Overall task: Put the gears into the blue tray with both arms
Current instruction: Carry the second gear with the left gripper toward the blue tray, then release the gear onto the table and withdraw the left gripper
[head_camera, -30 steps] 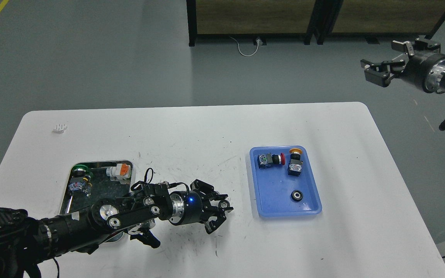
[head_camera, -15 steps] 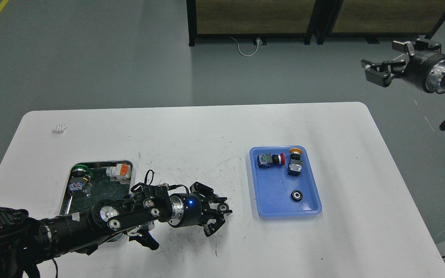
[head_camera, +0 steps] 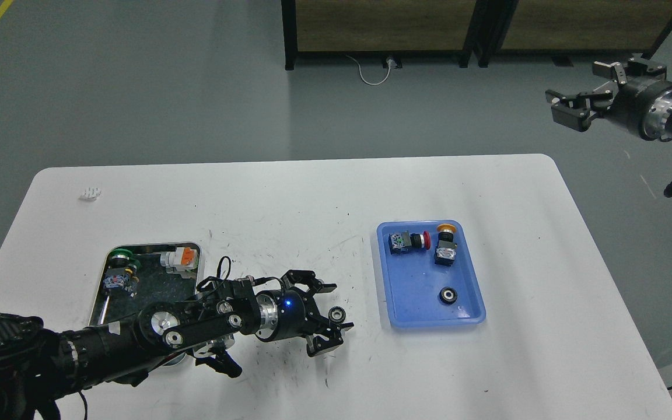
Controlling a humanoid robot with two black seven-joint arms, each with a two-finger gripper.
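A toothed gear (head_camera: 336, 315) is seen on the desk (head_camera: 289, 192) between the spread fingers of the left tool (head_camera: 328, 315); the right tool (head_camera: 569, 108) is held released.

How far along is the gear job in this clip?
Half done: one gear lies in the blue tray. The second gear sits on the white table between the open fingers of the left gripper, short of the tray. The right gripper hangs open, off the table.
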